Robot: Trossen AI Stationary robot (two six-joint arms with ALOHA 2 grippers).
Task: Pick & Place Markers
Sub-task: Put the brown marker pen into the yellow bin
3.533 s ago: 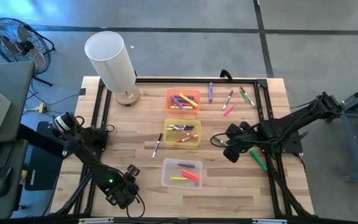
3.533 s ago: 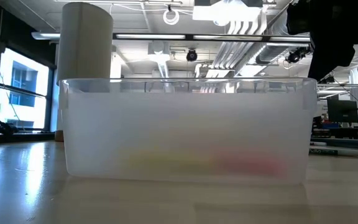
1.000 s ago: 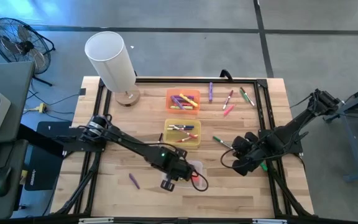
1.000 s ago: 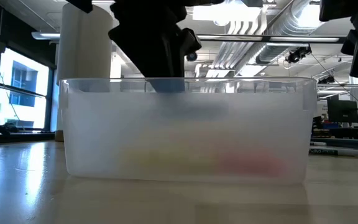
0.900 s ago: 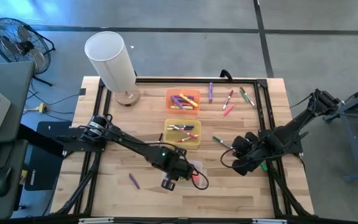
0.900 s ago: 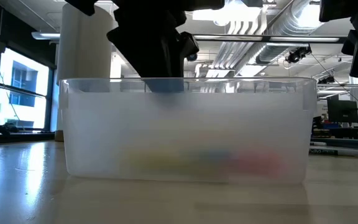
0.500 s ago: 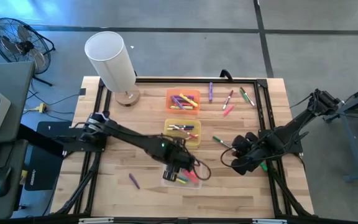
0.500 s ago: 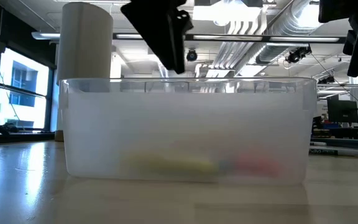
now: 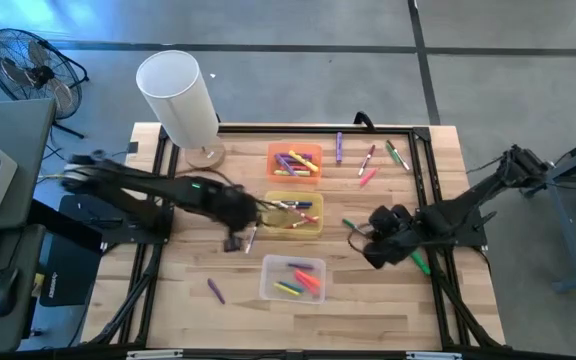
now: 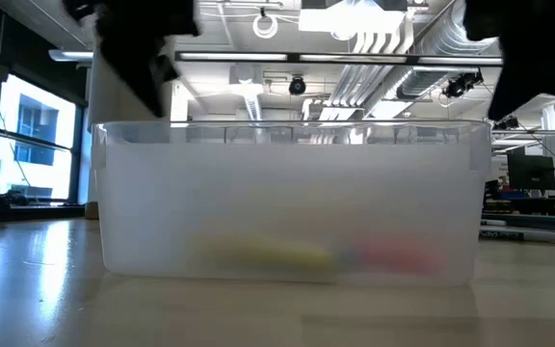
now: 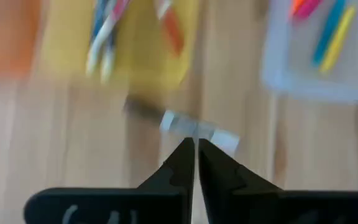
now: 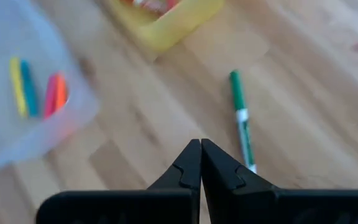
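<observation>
Both grippers' fingers are staying clenched on nothing: left gripper (image 9: 234, 240) hovering beside the yellow bin (image 9: 294, 214), over a white marker (image 9: 252, 236); right gripper (image 9: 370, 247) beyond it, near a green marker (image 12: 242, 122).

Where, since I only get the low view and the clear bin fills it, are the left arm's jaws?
Observer: Beside the yellow bin, on the side toward the left arm, above a black-and-white marker lying on the table. The left jaws are together.
Operator: And the right arm?
Observer: The right jaws are shut too, pointing at a green marker lying free on the wood.
Operator: What's in the clear bin?
Observer: Yellow, blue, red and orange markers lie in it.
</observation>
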